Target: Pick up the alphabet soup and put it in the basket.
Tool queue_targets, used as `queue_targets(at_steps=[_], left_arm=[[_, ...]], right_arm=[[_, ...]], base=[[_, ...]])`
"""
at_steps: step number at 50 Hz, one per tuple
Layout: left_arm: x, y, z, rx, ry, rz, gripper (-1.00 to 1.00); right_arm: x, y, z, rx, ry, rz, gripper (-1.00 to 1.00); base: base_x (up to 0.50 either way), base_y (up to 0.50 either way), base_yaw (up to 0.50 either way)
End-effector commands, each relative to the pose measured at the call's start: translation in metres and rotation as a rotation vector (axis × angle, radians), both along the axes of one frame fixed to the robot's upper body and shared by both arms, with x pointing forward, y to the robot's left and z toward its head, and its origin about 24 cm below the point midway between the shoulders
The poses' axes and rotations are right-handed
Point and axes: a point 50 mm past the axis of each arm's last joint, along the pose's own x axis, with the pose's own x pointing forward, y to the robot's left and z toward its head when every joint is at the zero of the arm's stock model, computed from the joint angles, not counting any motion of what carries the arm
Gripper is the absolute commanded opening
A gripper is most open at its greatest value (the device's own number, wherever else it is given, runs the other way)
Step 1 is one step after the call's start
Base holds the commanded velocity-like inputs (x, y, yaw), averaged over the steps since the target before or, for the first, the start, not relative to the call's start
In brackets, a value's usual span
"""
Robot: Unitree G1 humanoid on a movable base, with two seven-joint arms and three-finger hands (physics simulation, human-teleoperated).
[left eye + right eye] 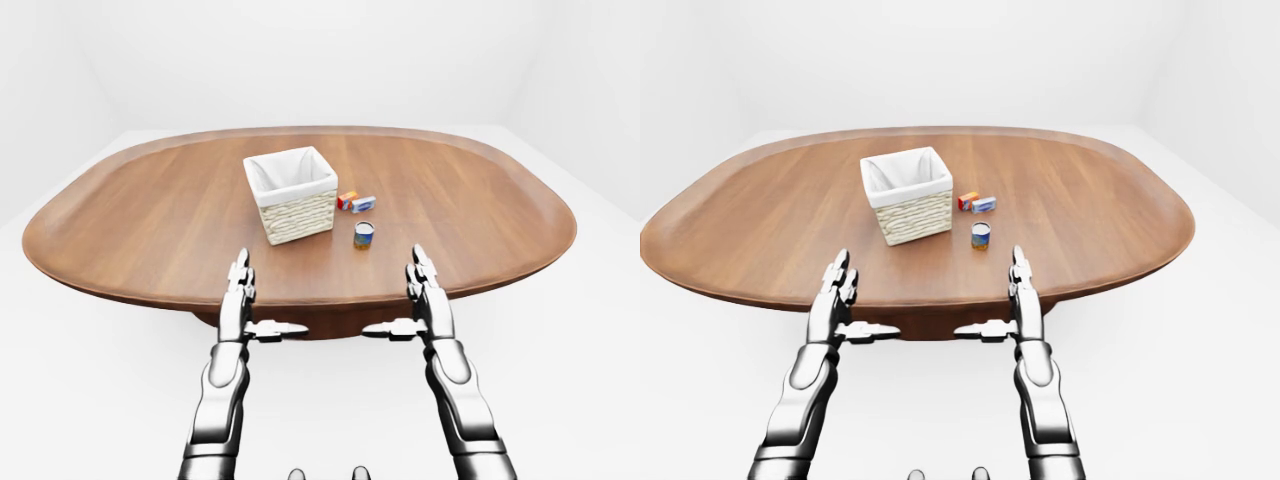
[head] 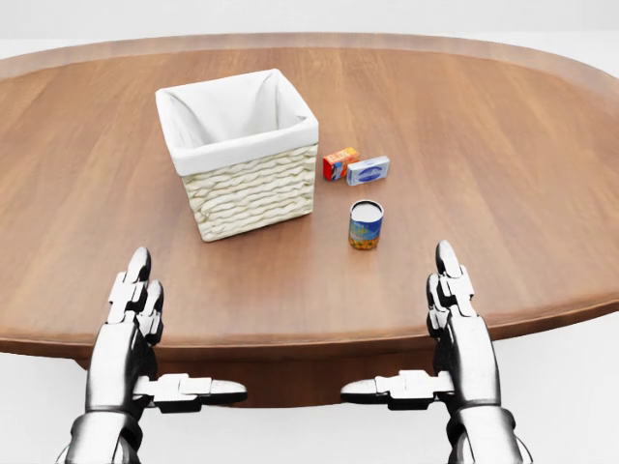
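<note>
The alphabet soup can [image 2: 367,224] stands upright on the wooden table [image 2: 503,145], blue and yellow with a pale lid, just right of the wicker basket [image 2: 244,155]. The basket has a white cloth lining and shows nothing inside. My left hand [image 2: 145,329] is open at the lower left, over the table's near edge, fingers straight and thumb pointing inward. At the lower right my right hand [image 2: 440,324] is open the same way, below and right of the can, well apart from it. Neither hand holds anything.
A small orange box [image 2: 339,162] and a blue-and-white box [image 2: 368,170] lie side by side above the can, right of the basket. The oval table's rim [image 1: 300,300] runs under both hands. White floor and walls surround the table.
</note>
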Motion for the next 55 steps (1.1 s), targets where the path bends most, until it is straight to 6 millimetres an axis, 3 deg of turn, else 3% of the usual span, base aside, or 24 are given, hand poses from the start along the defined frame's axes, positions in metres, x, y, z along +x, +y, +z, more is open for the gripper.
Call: queue_targets(at_steps=[1,10,17,33,55], left_arm=[[0.016,0.015,-0.008,-0.012,0.038,0.019,1.00],[0.021,0.027,-0.007,-0.036,0.047,0.051,1.00],[-0.007,0.033,0.018,-0.041,-0.040,0.082,1.00],[-0.038,0.046,0.046,-0.065,-0.151,0.121,1.00],[-0.037,0.048,0.047,-0.071,-0.157,0.132,1.00]], right_arm=[[0.002,-0.007,-0.001,-0.013,0.011,-0.028,1.00],[0.004,-0.008,-0.001,-0.009,0.012,-0.029,1.00],[0.006,-0.008,-0.001,0.005,0.022,-0.026,1.00],[0.005,-0.009,0.001,0.011,0.017,-0.024,1.00],[0.002,-0.007,0.000,0.005,0.016,-0.019,1.00]], base=[[0.00,0.00,0.00],[0.00,0.00,0.00],[0.06,0.00,0.00],[0.31,0.00,0.00],[0.32,0.00,0.00]])
